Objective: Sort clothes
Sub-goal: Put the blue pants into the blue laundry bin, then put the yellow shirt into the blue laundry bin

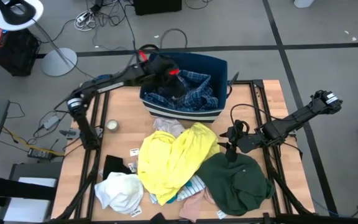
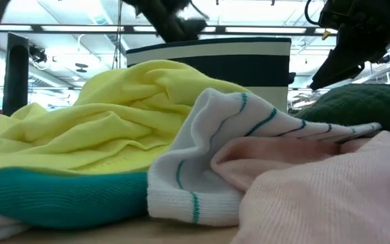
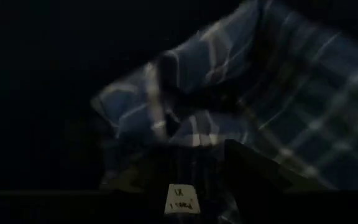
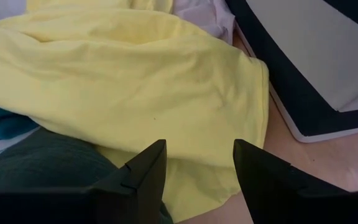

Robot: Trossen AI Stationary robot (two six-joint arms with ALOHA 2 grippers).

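Note:
A blue plaid garment (image 1: 194, 93) (image 3: 229, 81) lies in the dark blue bin (image 1: 219, 65) at the table's far edge. My left gripper (image 1: 174, 79) (image 3: 197, 174) hangs open over it, holding nothing. The other clothes lie piled on the table: a bright yellow one (image 1: 176, 155) (image 4: 135, 81) in the middle, a dark green one (image 1: 235, 177) at the near right, a white one (image 1: 120, 190) at the near left, and striped (image 2: 208, 156), pink (image 2: 317, 190) and teal (image 2: 53, 196) ones at the front. My right gripper (image 1: 230, 149) (image 4: 197, 162) stands open above the spot where the yellow and green garments meet.
A small round object (image 1: 112, 124) sits on the bare wood left of the bin. A black piece (image 1: 114, 167) and a pale garment (image 1: 166, 124) lie by the pile. Bare table shows at the left and at the far right.

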